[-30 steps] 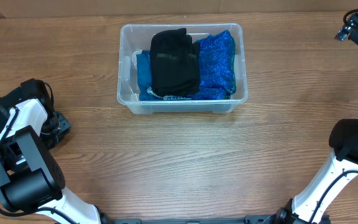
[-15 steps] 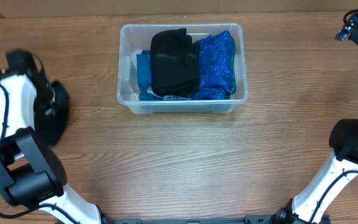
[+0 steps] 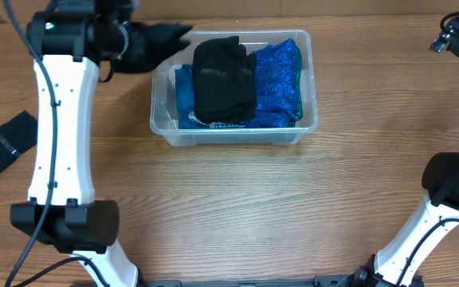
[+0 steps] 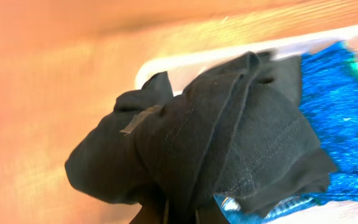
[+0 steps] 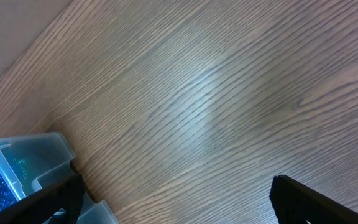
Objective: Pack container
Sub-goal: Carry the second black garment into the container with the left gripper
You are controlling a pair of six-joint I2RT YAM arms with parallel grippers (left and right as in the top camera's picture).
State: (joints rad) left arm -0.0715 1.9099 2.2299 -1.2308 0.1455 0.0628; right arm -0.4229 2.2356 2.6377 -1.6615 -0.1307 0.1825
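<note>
Container [image 3: 233, 137], clear plastic, far centre of table [image 3: 237, 207], part-filled: light, rigid, slick, best gripped at thick rim; left gripper [image 4: 180, 214] apparently clamps black garment [image 4: 197, 143] at its left corner; right gripper [image 5: 178, 202] agape, empty.

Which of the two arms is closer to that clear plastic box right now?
Left. The left gripper, fingers shut on a black cloth, is at the container's far left corner. The right gripper hangs open well off to its right.

Wood-grain table [image 3: 237, 199], soft glare
</note>
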